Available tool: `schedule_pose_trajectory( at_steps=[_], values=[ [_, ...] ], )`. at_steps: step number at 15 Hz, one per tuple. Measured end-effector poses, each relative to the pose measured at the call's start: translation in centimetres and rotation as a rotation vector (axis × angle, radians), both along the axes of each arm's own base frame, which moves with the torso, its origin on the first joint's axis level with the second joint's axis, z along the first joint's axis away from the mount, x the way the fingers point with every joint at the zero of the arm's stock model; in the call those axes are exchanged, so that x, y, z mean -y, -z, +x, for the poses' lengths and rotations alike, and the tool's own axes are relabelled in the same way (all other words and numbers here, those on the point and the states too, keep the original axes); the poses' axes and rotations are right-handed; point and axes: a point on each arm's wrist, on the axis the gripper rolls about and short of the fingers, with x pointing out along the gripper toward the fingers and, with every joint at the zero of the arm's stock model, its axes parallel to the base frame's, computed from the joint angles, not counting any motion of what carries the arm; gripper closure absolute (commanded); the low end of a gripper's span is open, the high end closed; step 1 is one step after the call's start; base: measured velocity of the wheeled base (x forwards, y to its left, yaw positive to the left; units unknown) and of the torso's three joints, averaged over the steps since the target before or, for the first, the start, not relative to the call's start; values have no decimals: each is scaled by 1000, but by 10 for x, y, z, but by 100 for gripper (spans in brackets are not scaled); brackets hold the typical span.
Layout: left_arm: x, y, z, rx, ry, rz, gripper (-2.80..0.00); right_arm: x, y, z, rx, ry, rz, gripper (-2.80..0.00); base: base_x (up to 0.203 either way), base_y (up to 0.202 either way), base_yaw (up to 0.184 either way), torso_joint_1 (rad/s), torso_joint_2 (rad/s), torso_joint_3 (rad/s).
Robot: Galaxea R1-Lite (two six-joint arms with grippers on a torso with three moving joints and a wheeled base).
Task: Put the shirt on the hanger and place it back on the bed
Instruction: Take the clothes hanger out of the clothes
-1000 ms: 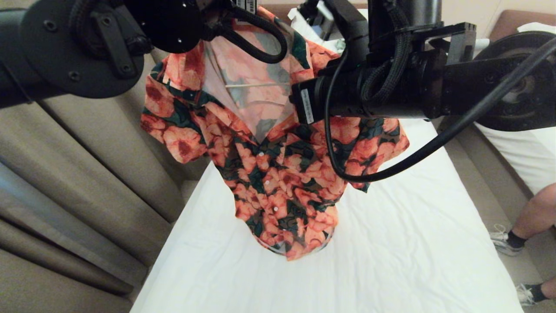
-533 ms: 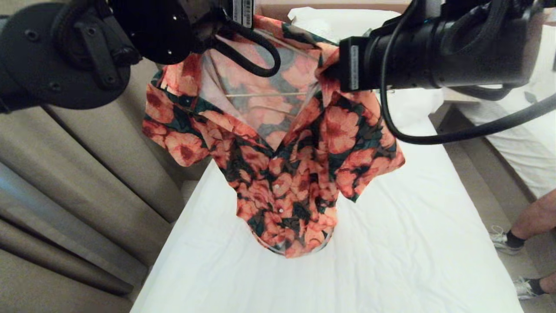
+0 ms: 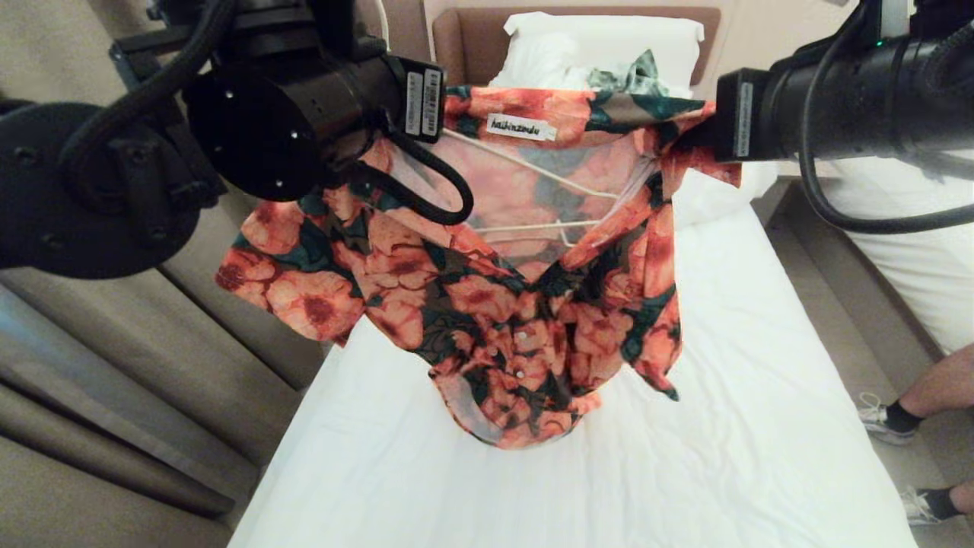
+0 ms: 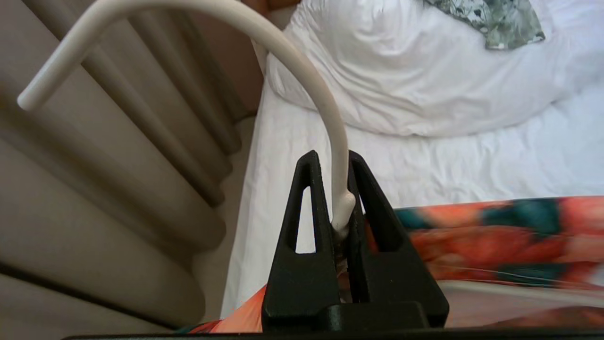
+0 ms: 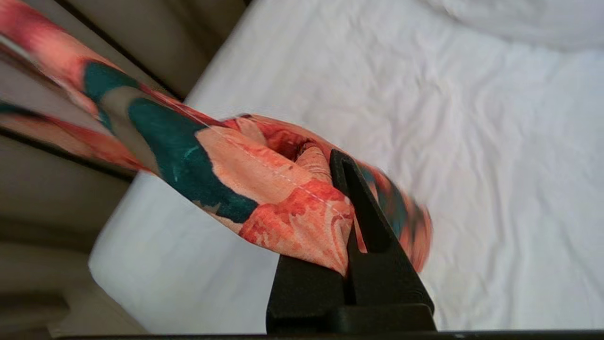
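The flowered shirt [image 3: 517, 304] hangs in the air over the bed [image 3: 723, 441], its hem resting on the sheet. The cream hanger [image 3: 559, 176] shows inside the open collar, below the white neck label. In the left wrist view my left gripper [image 4: 330, 163] is shut on the hanger's neck, with the hook [image 4: 264, 33] curving up past the fingertips and shirt cloth [image 4: 495, 236] beside it. My right gripper [image 5: 342, 174] is shut on a bunched fold of the shirt [image 5: 264, 189] at its right shoulder. In the head view the left arm's wrist hides its fingers.
Beige curtains [image 3: 114, 365] hang along the bed's left side. A pillow [image 3: 609, 38], a leaf-print garment [image 3: 628, 76] and the brown headboard [image 3: 472, 38] lie at the far end. A second bed [image 3: 913, 266] and a person's legs [image 3: 932, 380] are on the right.
The left arm has come down and the right arm has risen slightly. The right arm swung out to the right, spreading the neck so the label and hanger wires show. The hem stays on the sheet.
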Motion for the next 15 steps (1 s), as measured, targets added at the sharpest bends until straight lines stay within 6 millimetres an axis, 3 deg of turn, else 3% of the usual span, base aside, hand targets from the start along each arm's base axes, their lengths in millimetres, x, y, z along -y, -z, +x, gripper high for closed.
schedule_pose_trajectory(
  at_steps=[8, 9, 12, 15],
  values=[
    [-2, 24, -12, -54, 33, -33, 0, 31, 52, 15, -155, 54, -57, 0, 0, 0, 0, 0, 0, 0],
    [-1, 26, -12, -55, 33, -34, 0, 31, 60, 18, -167, 54, -61, -280, 0, 0, 0, 0, 0, 0],
    [5, 37, -7, -66, 35, -29, 0, 32, 83, 28, -181, 60, -61, -280, 0, 0, 0, 0, 0, 0],
    [18, 53, -1, -82, 53, -24, 0, 40, 93, 34, -211, 75, -66, -280, 0, 0, 0, 0, 0, 0]
  ],
)
